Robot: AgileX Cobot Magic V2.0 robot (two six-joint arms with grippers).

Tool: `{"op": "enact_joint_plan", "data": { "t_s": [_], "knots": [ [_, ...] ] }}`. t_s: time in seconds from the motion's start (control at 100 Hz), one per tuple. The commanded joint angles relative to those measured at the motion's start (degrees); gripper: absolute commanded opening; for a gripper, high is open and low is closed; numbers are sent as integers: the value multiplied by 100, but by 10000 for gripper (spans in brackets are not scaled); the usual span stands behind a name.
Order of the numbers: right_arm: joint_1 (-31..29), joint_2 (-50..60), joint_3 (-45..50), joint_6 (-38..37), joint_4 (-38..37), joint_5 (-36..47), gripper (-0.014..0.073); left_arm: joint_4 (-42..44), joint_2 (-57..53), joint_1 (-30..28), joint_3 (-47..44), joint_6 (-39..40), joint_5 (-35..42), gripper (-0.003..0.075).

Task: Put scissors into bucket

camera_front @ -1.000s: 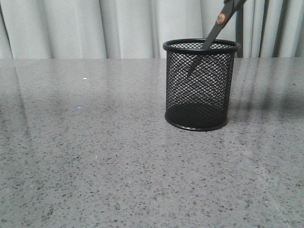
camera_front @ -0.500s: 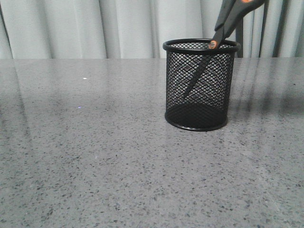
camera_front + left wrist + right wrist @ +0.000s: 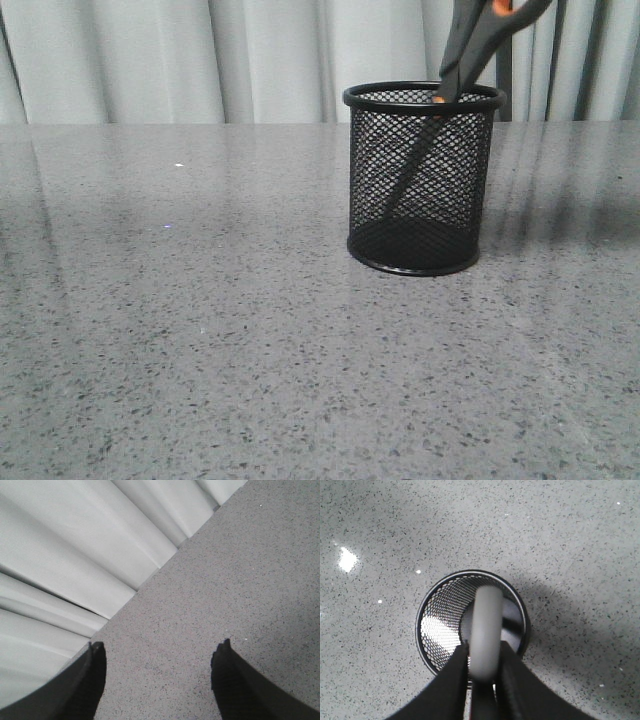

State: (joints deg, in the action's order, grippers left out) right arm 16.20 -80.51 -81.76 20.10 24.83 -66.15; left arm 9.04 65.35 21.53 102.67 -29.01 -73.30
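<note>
The release step is in hand: the right gripper [image 3: 482,680] is letting go of the scissors [image 3: 470,50], its fingers opening at both sides of the handle directly over the bucket [image 3: 422,180]. The blades hang below the grip, slanting down inside the mesh wall, with the tips close to the base but, as far as the mesh lets me judge, not clearly resting on it. Next comes opening the fingers further, to let the scissors drop. The left gripper [image 3: 159,680] hangs spread wide over bare table [image 3: 200,330], holding nothing. One pair of scissors, one bucket.
</note>
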Motion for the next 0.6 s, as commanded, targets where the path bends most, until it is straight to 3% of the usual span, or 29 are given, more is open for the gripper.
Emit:
{"op": "enact_joint_plan", "data": {
  "t_s": [0.0,0.27,0.59],
  "knots": [
    [9,164,-202,4,200,182,161,-25,-50,-22,147,83,330,417],
    [-131,238,-275,4,150,369,176,-14,-50,-22,147,83,282,417],
    [-969,583,-1181,4,5,114,175,90,-50,-22,147,83,273,417]
  ]
}}
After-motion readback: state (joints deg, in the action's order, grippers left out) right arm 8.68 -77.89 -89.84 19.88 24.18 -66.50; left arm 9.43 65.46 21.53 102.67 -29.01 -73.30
